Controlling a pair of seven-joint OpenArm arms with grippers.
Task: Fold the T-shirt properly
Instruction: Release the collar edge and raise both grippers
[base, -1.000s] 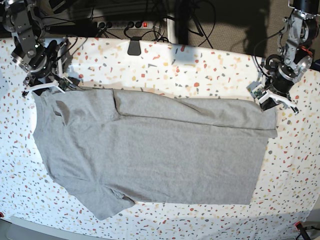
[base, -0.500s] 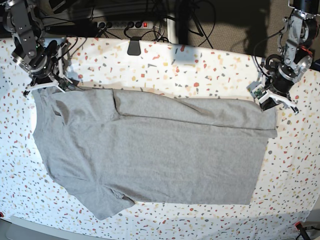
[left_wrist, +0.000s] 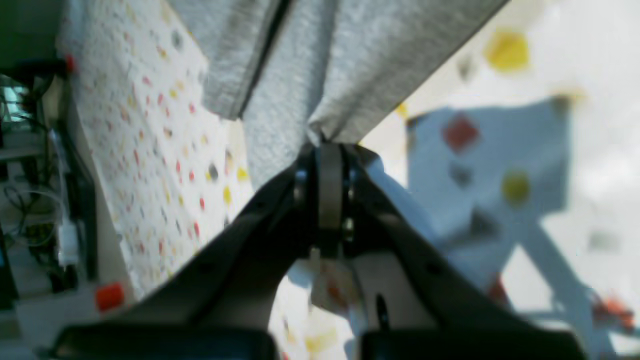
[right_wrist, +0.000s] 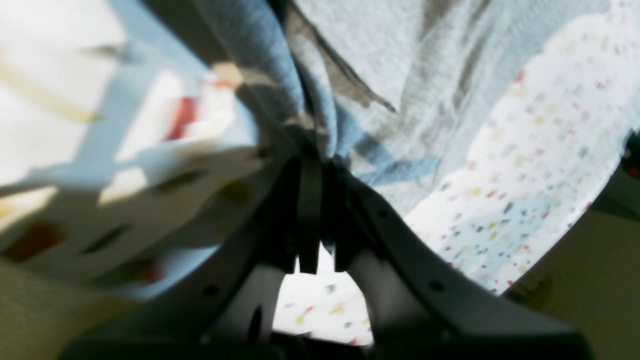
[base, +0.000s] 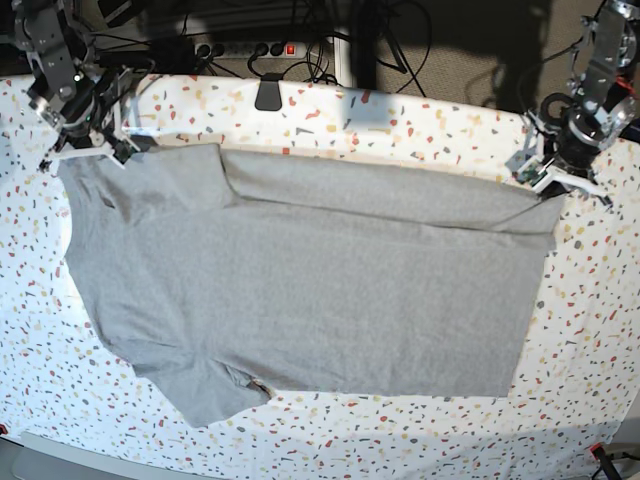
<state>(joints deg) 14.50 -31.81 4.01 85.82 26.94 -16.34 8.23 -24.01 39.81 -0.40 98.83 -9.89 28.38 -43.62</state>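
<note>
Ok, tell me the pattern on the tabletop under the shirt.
The table is white, speckled with small red, yellow and dark flecks, terrazzo-style. It shows best in the base view.

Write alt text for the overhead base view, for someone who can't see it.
A grey T-shirt lies spread, plain side up, on a speckled table, its far edge folded over. Two robot grippers pinch its far corners: the right gripper at the picture's left, the left gripper at its right.

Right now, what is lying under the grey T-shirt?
Under the T-shirt only the speckled terrazzo tabletop shows, around its edges. Whatever lies beneath the cloth itself is covered and cannot be seen.
</note>
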